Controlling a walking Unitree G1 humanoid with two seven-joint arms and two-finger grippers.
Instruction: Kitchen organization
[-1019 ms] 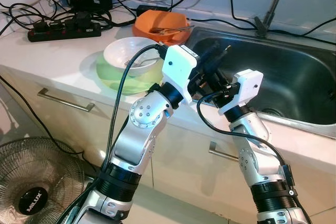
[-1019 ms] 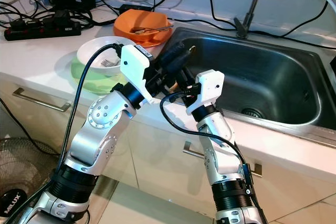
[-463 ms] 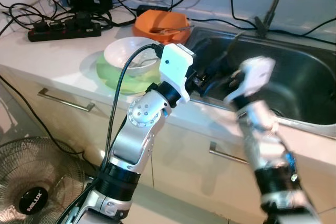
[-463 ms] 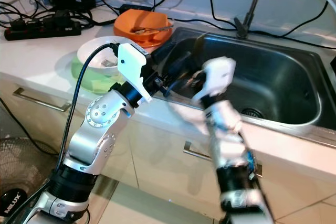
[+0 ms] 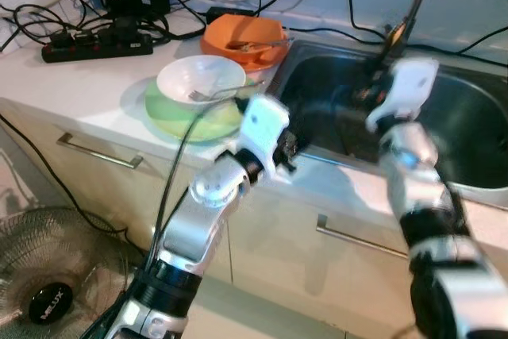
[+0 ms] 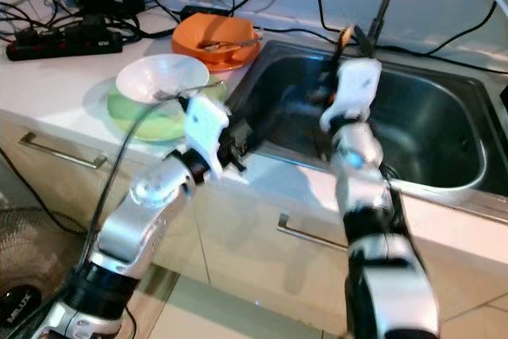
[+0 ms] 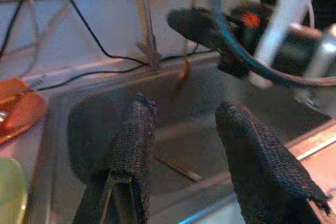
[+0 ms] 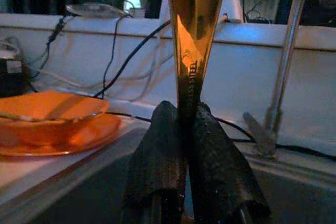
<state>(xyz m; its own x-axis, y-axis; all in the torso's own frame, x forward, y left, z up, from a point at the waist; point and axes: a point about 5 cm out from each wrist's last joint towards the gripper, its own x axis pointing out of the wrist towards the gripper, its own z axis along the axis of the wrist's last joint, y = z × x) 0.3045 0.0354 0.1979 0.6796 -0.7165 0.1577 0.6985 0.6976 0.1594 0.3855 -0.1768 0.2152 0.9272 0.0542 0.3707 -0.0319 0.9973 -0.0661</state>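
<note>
My right gripper (image 5: 381, 65) is raised over the back of the sink (image 5: 468, 129), blurred in the left eye view, with a slim golden utensil (image 5: 394, 36) sticking up from it near the foot of the faucet (image 5: 413, 5); my left gripper (image 5: 290, 148) sits low at the sink's front rim, beside the white bowl (image 5: 198, 81) that holds a fork (image 5: 218, 91) and rests on a green plate (image 5: 171, 113), with the orange bowl (image 5: 242, 37) behind them and a power strip (image 5: 95, 45) and cables farther along the counter (image 5: 71, 85). The right eye view gives the same layout: the utensil's tip shows orange just beside the faucet stem, and the drain lies in the basin beyond my right arm. In the left wrist view my two fingers (image 7: 131, 145) stand spread apart with nothing between them, pointing into the basin, where a thin stick (image 7: 181, 169) lies on the bottom; my right arm crosses above, blurred. In the right wrist view my fingers (image 8: 157, 161) are pressed together, pinching the golden utensil by its narrow end so it rises upright and widens toward the top, the orange bowl to one side, the faucet to the other.
</note>
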